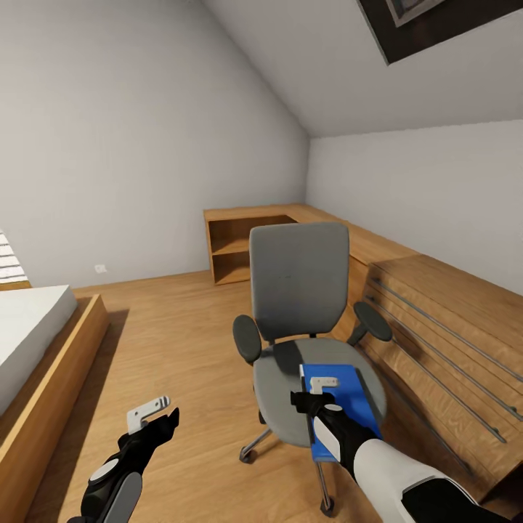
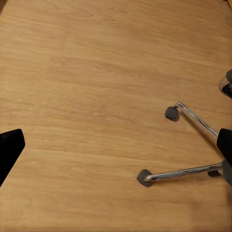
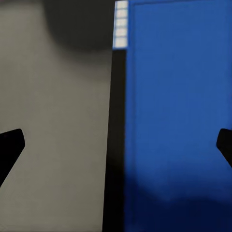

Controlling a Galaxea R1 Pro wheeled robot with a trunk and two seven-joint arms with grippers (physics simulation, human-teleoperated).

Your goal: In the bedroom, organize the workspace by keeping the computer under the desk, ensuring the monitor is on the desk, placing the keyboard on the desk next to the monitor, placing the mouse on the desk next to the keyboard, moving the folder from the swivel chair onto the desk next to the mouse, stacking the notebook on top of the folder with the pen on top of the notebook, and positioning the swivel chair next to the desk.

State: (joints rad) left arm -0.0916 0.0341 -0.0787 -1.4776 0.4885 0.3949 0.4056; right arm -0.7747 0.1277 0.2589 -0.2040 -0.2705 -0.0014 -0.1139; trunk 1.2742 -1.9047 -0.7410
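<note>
Right gripper [image 1: 317,399] stretched forward over swivel chair [image 1: 299,290] seat, jaws spread wide above folder [image 1: 349,396], gripping nothing. Folder flat on seat. Left gripper [image 1: 154,415] beside chair base, low, open, empty.

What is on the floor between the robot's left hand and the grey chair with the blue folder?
Nothing: bare wooden floor separates the left gripper from the grey swivel chair with its bright blue flat folder, seen in the head view.
</note>
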